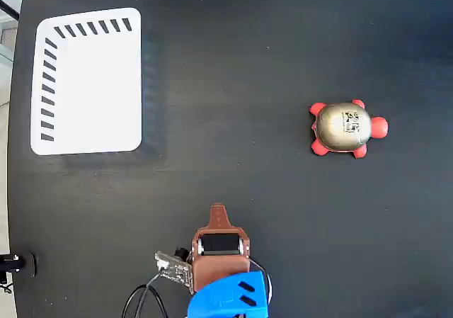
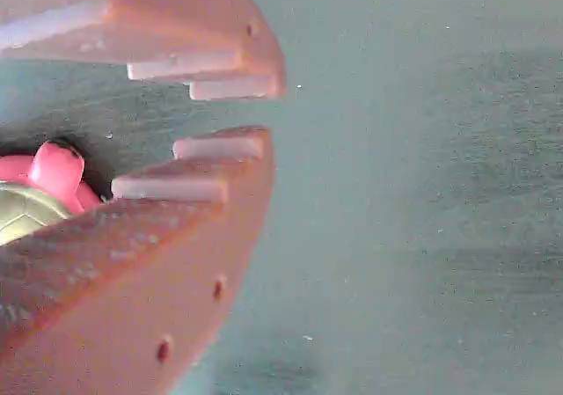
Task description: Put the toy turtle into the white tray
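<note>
The toy turtle point(image 1: 347, 128) lies on the dark table at the right in the fixed view, with a gold-grey shell, a code sticker and red-orange feet. The white tray point(image 1: 88, 81) lies flat at the upper left with black stripes along its top and left edges, and nothing is in it. My brown gripper point(image 1: 218, 212) sits low at the bottom centre, far from both. In the wrist view the toothed jaws of the gripper point(image 2: 264, 109) stand almost together with only a thin gap and nothing between them. Part of the turtle point(image 2: 35, 193) shows at the left edge behind the lower jaw.
The blue arm body point(image 1: 230, 297) and a small circuit board with cables point(image 1: 173, 267) sit at the bottom edge of the fixed view. The table's left edge point(image 1: 13, 190) runs down the frame, with a small black fitting point(image 1: 18, 263) on it.
</note>
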